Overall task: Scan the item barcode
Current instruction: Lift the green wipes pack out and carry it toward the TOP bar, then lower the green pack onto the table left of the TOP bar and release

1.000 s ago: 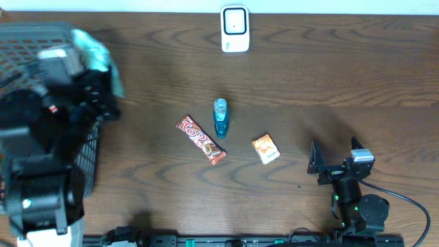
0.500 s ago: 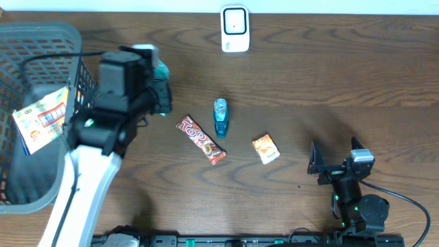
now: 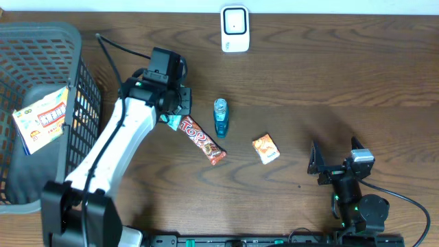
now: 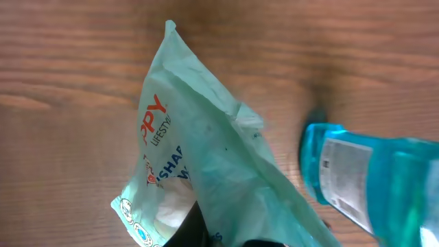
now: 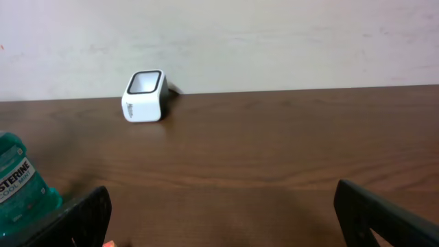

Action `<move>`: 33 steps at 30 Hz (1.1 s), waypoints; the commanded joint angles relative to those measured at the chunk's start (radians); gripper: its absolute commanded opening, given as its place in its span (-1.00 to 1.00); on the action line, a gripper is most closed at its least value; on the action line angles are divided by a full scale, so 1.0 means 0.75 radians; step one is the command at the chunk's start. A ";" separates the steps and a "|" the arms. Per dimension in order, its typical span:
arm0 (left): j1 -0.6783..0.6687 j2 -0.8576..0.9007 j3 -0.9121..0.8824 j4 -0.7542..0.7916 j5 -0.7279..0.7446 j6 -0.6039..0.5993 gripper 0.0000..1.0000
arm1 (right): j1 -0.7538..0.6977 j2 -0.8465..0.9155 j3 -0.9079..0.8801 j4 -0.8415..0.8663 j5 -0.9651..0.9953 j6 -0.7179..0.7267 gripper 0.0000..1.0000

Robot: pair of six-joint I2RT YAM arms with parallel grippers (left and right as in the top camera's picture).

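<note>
My left gripper [image 3: 171,114] is shut on a mint-green packet [image 4: 206,158] with red and blue print. It holds the packet well above the table, left of the blue bottle [image 3: 220,116]. In the overhead view only a teal corner of the packet [image 3: 165,119] shows under the wrist. No barcode shows on the packet. The white scanner [image 3: 234,29] stands at the table's far edge, well beyond the packet. My right gripper [image 3: 336,156] rests open and empty at the front right, facing the scanner [image 5: 144,96].
A red candy bar [image 3: 201,139] lies right beside the left gripper, and an orange sachet [image 3: 265,148] lies further right. The blue bottle [image 4: 370,178] is close to the packet's right. A grey basket [image 3: 41,41] at the left holds a flat printed pack [image 3: 42,118].
The left arm has swung from over the basket out to the table's middle, carrying the green packet to just left of the blue bottle. The right arm has not moved.
</note>
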 commanded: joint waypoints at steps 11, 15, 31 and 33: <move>-0.005 0.164 -0.016 -0.010 -0.027 0.018 -0.85 | 0.006 0.000 -0.002 -0.006 -0.008 -0.012 0.98; -0.005 0.168 -0.018 -0.009 -0.027 0.018 -0.85 | 0.006 0.000 -0.002 -0.006 -0.008 -0.012 0.99; -0.063 0.170 -0.162 0.118 -0.027 0.018 -0.85 | 0.006 0.000 -0.002 -0.006 -0.008 -0.012 0.98; -0.079 0.171 -0.202 0.161 -0.027 0.018 -0.85 | 0.006 0.000 -0.002 -0.006 -0.008 -0.012 0.99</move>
